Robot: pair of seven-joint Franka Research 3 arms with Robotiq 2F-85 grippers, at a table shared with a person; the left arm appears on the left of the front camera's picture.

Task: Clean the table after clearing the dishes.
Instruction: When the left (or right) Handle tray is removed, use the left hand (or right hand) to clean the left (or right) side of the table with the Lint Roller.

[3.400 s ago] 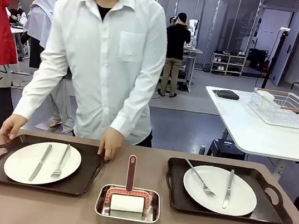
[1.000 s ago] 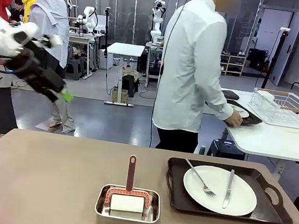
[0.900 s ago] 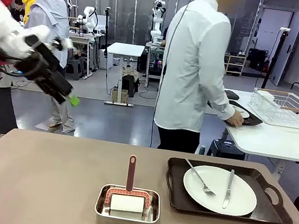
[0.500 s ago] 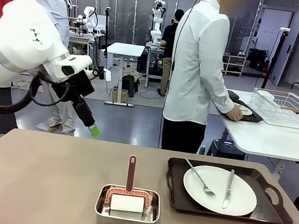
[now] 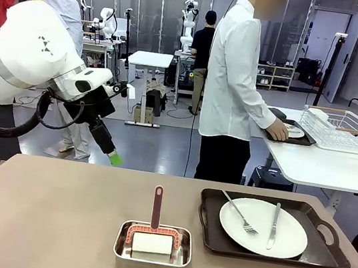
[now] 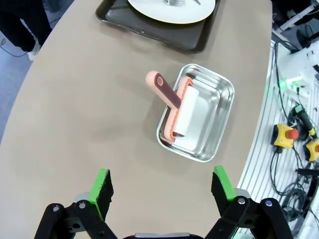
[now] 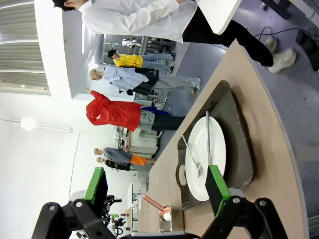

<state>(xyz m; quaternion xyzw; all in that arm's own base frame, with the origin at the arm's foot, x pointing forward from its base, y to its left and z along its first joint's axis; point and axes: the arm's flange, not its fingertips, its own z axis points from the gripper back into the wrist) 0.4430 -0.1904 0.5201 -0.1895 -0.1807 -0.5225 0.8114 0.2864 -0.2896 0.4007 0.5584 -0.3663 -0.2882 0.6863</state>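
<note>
The brownish table (image 5: 39, 214) carries one dark tray (image 5: 206, 238) at its right, holding a white plate (image 5: 263, 227) with a fork (image 5: 241, 215) and a knife (image 5: 273, 226). A person stands at the white side table with a hand on a second tray with a plate (image 5: 288, 132). My left gripper (image 5: 114, 158) hangs above the table's far left edge; in the left wrist view it (image 6: 162, 184) is open and holds nothing, above bare tabletop (image 6: 84, 109), with the tray (image 6: 149, 29) beyond. My right gripper (image 7: 155, 184) is open, facing the plate (image 7: 204, 159) on its tray (image 7: 239, 144).
A steel tin (image 5: 150, 256) with a pink-handled lint roller (image 5: 157, 206) sits at the front middle of the table, also in the left wrist view as the tin (image 6: 214, 107) and roller (image 6: 182, 112). The white side table (image 5: 322, 170) bears a wire rack (image 5: 341, 130). Other people stand far off.
The person carried the left tray with its plate to the white side table. My left arm swung in from the left toward the table's far edge.
</note>
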